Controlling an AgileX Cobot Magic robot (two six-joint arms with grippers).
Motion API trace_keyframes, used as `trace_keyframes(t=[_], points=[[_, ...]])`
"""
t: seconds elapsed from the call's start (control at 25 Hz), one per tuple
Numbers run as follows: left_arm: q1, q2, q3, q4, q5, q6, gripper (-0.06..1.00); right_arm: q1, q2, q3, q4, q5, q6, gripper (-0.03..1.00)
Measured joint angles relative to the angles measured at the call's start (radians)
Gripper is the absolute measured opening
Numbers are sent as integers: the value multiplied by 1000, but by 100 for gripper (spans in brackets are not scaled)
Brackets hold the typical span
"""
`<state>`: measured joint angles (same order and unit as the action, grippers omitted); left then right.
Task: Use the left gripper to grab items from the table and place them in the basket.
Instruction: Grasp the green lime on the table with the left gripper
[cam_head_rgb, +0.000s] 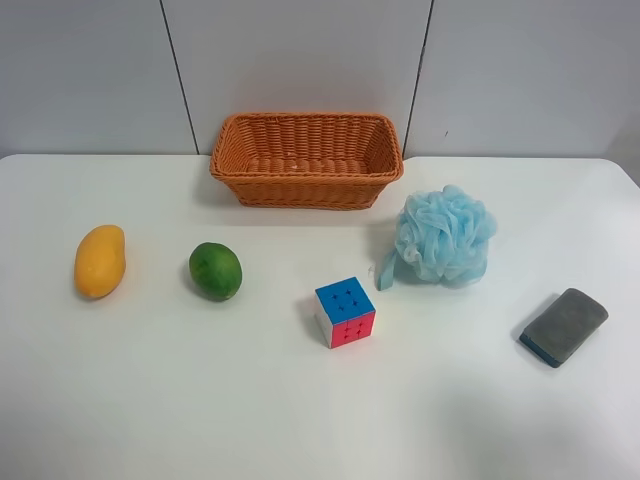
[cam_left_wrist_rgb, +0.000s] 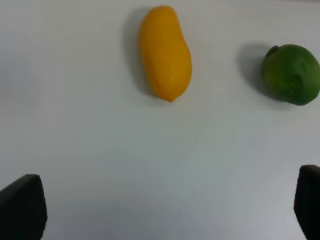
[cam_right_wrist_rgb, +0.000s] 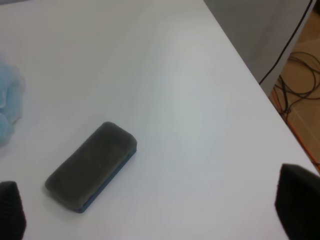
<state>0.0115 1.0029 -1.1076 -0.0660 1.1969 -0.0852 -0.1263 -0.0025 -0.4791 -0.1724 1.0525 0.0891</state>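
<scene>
The orange-brown wicker basket (cam_head_rgb: 306, 160) stands at the back middle of the white table (cam_head_rgb: 150, 400). On the table lie a yellow-orange mango (cam_head_rgb: 100, 261), a round green fruit (cam_head_rgb: 215, 271), a colourful puzzle cube (cam_head_rgb: 345, 312), a light blue mesh pouf (cam_head_rgb: 445, 236) and a grey sponge block (cam_head_rgb: 564, 326). No arm shows in the exterior high view. The left gripper (cam_left_wrist_rgb: 165, 210) is open and empty above the table, with the mango (cam_left_wrist_rgb: 165, 52) and green fruit (cam_left_wrist_rgb: 291, 74) ahead of it. The right gripper (cam_right_wrist_rgb: 150, 212) is open and empty near the sponge (cam_right_wrist_rgb: 91, 165).
A grey panelled wall rises behind the table. In the right wrist view the table's edge (cam_right_wrist_rgb: 260, 90) runs diagonally, with cables (cam_right_wrist_rgb: 300, 75) on the floor beyond it. The pouf's edge (cam_right_wrist_rgb: 7, 110) shows in that view.
</scene>
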Motion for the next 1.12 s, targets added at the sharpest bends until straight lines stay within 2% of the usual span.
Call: trace_keyframes(t=[0.16, 0.24, 0.52, 0.76, 0.88, 1.12], points=[[-1, 190, -55, -59, -5, -31, 99, 0, 0, 0, 0, 0, 0, 99], [-28, 259, -56, -82, -31, -49, 99, 0, 0, 0, 0, 0, 0, 99], [-266, 451, -61, -16, -161, -253, 99, 0, 0, 0, 0, 0, 0, 99], [-399, 625, -62, -22, -278, -364, 99, 0, 0, 0, 0, 0, 0, 99], [-430, 691, -62, -52, -333, -378, 99, 0, 0, 0, 0, 0, 0, 99], [-435, 785, -62, -95, -411, -385, 99, 0, 0, 0, 0, 0, 0, 99]])
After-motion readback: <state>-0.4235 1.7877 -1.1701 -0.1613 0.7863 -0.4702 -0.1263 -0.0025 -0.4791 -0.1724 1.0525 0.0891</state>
